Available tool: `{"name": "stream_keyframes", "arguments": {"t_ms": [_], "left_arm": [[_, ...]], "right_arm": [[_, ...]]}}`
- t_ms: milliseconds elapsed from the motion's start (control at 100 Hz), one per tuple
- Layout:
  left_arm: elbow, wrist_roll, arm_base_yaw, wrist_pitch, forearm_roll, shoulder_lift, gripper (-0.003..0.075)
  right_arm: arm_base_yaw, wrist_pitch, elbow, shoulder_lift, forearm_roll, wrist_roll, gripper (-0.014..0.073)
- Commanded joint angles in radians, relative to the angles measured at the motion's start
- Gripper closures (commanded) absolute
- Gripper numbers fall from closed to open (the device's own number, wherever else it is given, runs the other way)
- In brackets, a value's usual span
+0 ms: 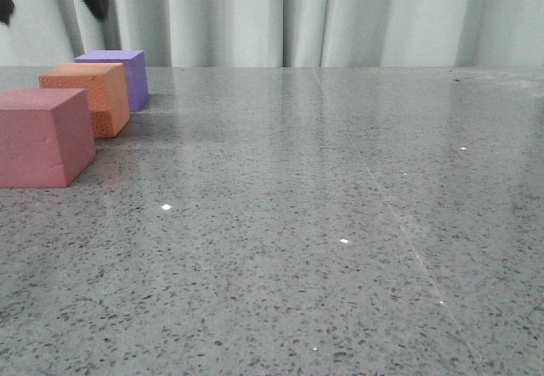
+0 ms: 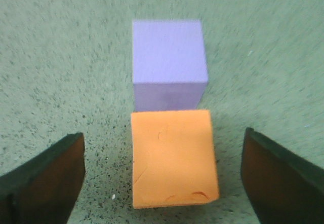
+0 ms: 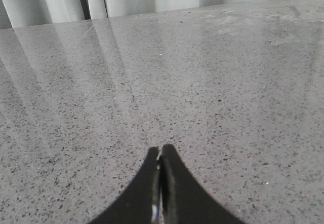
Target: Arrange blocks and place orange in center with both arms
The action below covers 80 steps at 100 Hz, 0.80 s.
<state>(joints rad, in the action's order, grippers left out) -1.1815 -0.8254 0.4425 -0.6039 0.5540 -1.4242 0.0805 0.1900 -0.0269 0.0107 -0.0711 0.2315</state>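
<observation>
3 foam cubes stand on the table [image 1: 340,223]: 1 pink-red cube [image 1: 42,136], 1 orange cube [image 1: 89,95] and 1 purple cube [image 1: 119,74]. The left wrist view shows 2 of those cubes, the orange 1 and the purple 1. There are 2 grippers: the left gripper [image 2: 164,178], with 2 dark fingers wide apart, and the right gripper [image 3: 161,155], with 2 dark fingers pressed together. 1 pale curtain [image 1: 340,14] hangs behind the table.
</observation>
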Motion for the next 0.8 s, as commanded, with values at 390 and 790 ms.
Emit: {"name": "stream_keyframes", "arguments": {"t_ms": [390, 790], "left_arm": [[0.248, 0.067, 0.079, 0.036, 0.035, 0.505, 0.0122], [0.616, 0.067, 0.079, 0.034, 0.054, 0.989, 0.0122]], "right_arm": [[-0.006, -0.084, 0.013, 0.024, -0.014, -0.004, 0.0661], [-0.006, -0.084, 0.013, 0.024, -0.014, -0.004, 0.0661]]}}
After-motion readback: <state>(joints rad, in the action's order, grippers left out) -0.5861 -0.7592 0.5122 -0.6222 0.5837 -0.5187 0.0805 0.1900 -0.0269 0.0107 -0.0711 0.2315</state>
